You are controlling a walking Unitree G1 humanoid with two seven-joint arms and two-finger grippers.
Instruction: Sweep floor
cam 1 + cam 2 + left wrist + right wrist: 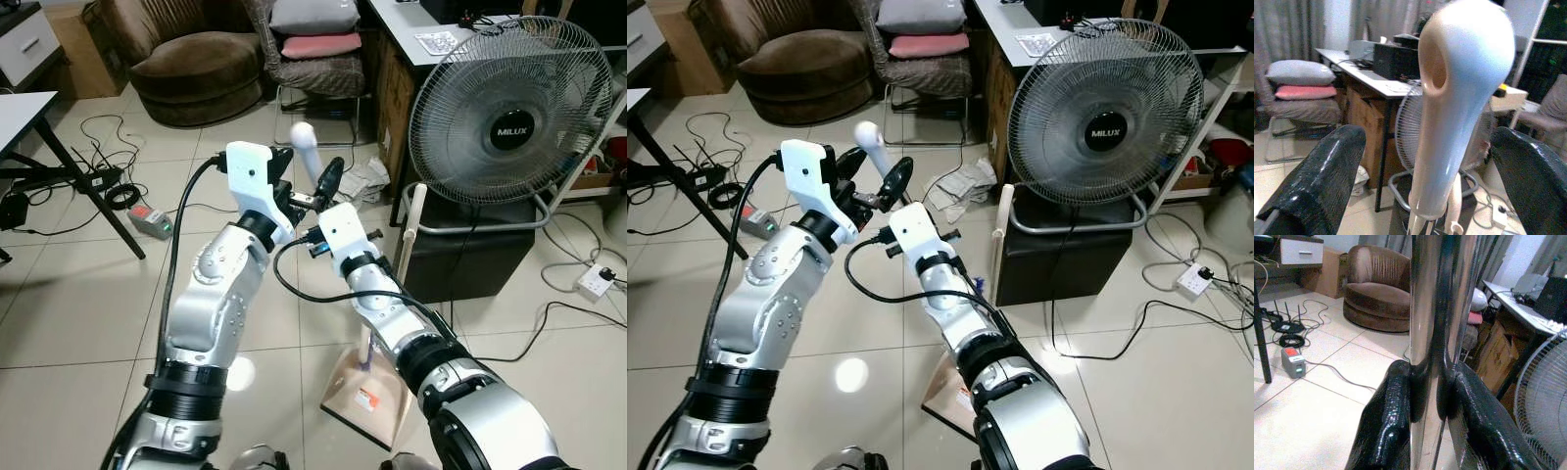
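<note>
Up front in the left eye view, both silver arms are raised over the tiled floor (78, 294); the right gripper (326, 186) grips the broom handle (306, 147) below its rounded white tip, and the left gripper (286, 191) sits just beside it. Down by the right forearm a tan dustpan (367, 392) rests on the tiles, and a large fan (509, 113) stands on a dark box to the right, with a brown armchair (191, 64) at the back. Seen from the right eye, the same handle rises between the two grippers, crumpled papers (960, 186) lying on the floor behind them. From the left wrist, the pale handle tip (1459, 98) stands between the two black fingers (1322, 176), which are spread wide and clear of it. From the right wrist, the black fingers (1391, 416) are clamped on the shiny metal shaft (1432, 333).
</note>
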